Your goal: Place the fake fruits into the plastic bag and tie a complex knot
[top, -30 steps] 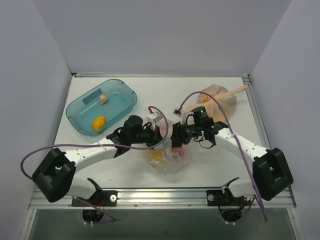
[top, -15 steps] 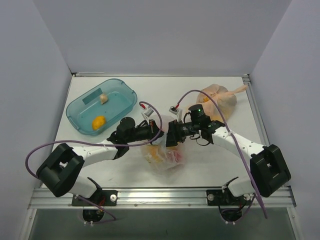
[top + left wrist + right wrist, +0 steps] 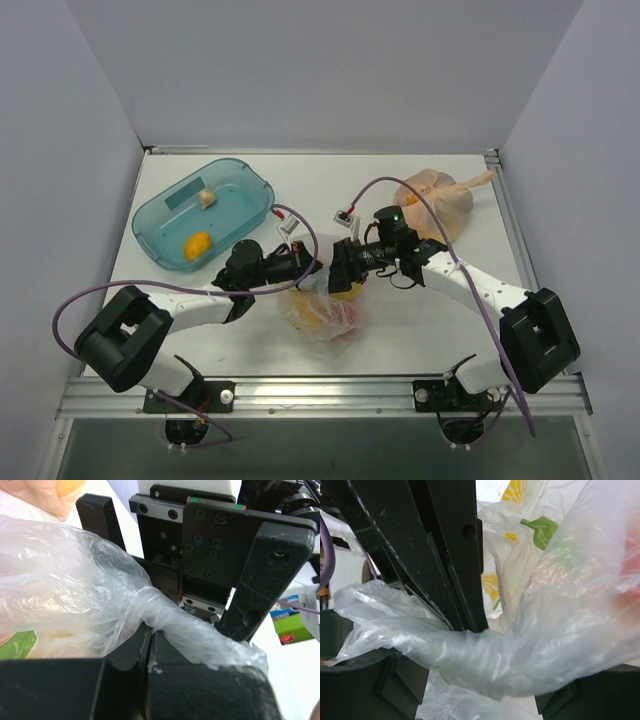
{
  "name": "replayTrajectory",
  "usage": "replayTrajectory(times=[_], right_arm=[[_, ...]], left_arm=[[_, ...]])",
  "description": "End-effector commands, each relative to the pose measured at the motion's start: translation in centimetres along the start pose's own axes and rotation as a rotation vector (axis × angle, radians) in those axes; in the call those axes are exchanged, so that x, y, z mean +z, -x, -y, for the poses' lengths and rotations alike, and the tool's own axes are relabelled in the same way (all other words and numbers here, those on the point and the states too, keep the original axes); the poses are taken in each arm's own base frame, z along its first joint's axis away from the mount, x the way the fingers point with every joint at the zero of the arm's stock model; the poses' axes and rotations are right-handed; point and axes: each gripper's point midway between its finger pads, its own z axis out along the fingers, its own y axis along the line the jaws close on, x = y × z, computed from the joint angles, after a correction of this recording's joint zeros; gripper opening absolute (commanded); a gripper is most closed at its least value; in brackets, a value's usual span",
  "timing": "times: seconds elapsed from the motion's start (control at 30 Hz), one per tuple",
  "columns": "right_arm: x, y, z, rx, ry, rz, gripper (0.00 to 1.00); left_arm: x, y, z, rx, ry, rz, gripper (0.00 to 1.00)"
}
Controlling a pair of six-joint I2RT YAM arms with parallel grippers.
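Observation:
The clear plastic bag [image 3: 325, 312] lies on the table between the arms, with yellow and red fake fruits [image 3: 316, 313] inside. Its neck [image 3: 167, 622] is twisted into a rope; I cannot tell whether a knot is tied in it. My left gripper [image 3: 306, 270] [image 3: 150, 642] is shut on that neck. My right gripper [image 3: 340, 278] [image 3: 475, 680] faces it with jaws wide open and the neck [image 3: 485, 655] lying across the gap. Another orange fruit [image 3: 197, 244] lies in the teal tray [image 3: 255, 195].
A peach-orange tied bag [image 3: 437, 198] sits at the back right. A small beige piece [image 3: 207, 198] lies in the tray. Purple cables loop above both wrists. White walls close in the table on three sides.
The right gripper has opened off the bag's neck. Both grippers have risen a little.

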Motion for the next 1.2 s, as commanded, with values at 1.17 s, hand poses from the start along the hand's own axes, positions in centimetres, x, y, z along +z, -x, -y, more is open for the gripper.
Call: replayTrajectory(times=[1.17], right_arm=[[-6.1,1.6,-1.5,-0.194,-0.088,0.04,0.42]], left_arm=[[-2.9,2.6,-0.2,0.077,-0.022,0.002,0.0]])
